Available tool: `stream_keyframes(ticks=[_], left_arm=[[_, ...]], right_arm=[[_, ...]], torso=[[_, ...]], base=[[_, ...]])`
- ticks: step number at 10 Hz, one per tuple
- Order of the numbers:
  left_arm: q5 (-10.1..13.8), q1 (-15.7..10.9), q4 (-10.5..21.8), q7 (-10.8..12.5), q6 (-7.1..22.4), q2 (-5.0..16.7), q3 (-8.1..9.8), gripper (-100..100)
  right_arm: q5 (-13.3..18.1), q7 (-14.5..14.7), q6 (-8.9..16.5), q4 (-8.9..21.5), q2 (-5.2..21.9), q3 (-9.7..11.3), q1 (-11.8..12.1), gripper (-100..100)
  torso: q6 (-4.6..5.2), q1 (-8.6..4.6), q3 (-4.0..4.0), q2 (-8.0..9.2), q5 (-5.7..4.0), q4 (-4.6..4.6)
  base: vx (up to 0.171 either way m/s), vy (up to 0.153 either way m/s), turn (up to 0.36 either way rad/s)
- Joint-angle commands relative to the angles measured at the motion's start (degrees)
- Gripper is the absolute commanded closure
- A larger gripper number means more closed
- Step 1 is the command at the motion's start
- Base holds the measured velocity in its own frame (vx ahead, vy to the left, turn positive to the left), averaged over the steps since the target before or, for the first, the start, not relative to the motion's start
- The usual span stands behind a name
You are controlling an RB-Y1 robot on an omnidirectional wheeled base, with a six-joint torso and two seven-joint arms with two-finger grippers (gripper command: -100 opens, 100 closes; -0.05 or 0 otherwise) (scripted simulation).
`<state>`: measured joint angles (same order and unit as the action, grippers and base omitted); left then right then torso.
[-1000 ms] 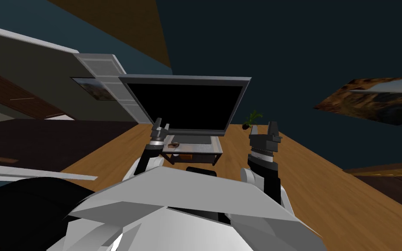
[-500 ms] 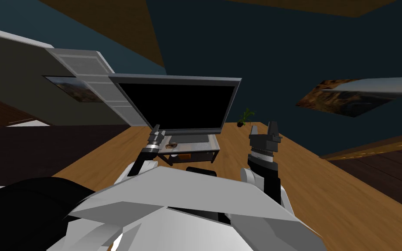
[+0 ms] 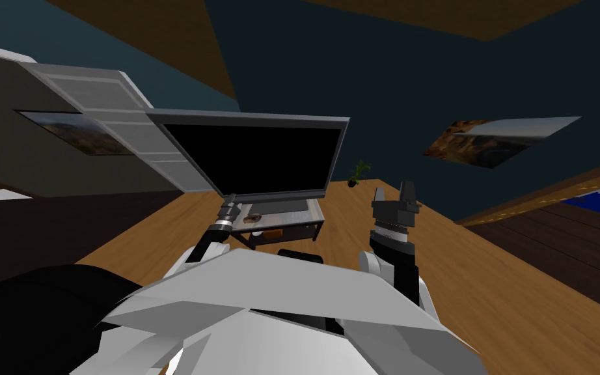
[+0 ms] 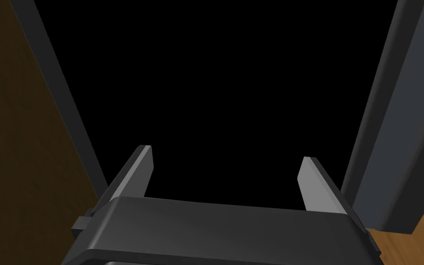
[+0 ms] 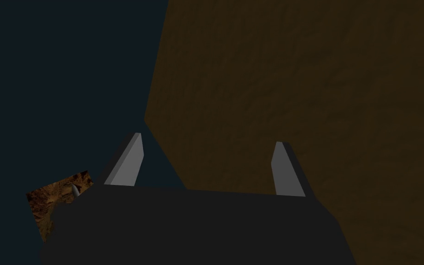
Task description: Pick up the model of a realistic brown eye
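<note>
A small brown rounded thing, the eye model [image 3: 251, 219], lies on the top of a low grey TV stand [image 3: 305, 218], near its left end. My left gripper [image 3: 230, 203] hovers just left of the model, a little apart from it. In the left wrist view the left gripper [image 4: 225, 177] is open with nothing between its fingers [image 4: 138, 172], and it faces the black screen of the TV [image 4: 225, 83]. My right gripper [image 3: 393, 193] is raised to the right of the stand, well away from it. The right gripper [image 5: 206, 165] is open and empty.
A large flat TV [image 3: 253, 156] stands on the stand right behind the model. A white thing [image 3: 259, 232] and an orange thing [image 3: 278, 233] sit on the stand's lower shelf. A small potted plant [image 3: 357, 174] is on the wooden floor [image 3: 487, 286] beyond.
The whole head picture has swung, so I have turned. My left hand has sunk a little by the stand's left end. The right arm holds its pose.
</note>
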<state>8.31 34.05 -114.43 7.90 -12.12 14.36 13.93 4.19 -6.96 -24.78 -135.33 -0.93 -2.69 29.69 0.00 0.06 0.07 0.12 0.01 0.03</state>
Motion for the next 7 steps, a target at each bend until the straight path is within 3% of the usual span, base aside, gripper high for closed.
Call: stream_keyframes(ticks=[1, 6, 7], left_arm=[[0.6, -0.1, 1.9, -0.1, 0.9, 0.4, 0.41, -100], [6.4, 0.4, 11.4, 0.1, 7.6, 4.4, 3.24, -100], [6.4, 0.4, 12.3, 0.1, 7.8, 4.4, 3.24, -100]], right_arm=[[0.0, 0.0, 0.0, 0.0, 0.0, 0.0, 0.0, 0], [0.0, 0.0, 0.0, 0.0, 0.0, 0.0, 0.0, 0], [0.0, 0.0, 0.0, 0.0, 0.0, 0.0, 0.0, 0]], torso=[[0.0, 0.0, 0.0, 0.0, 0.0, 0.0], [0.0, -0.03, -0.03, -0.05, 0.0, -0.01], [0.0, -0.06, -0.01, -0.02, -0.02, 0.0]], base=[[-0.026, -0.002, -0.08], [-0.027, -0.013, -0.167], [-0.023, -0.015, -0.085]])
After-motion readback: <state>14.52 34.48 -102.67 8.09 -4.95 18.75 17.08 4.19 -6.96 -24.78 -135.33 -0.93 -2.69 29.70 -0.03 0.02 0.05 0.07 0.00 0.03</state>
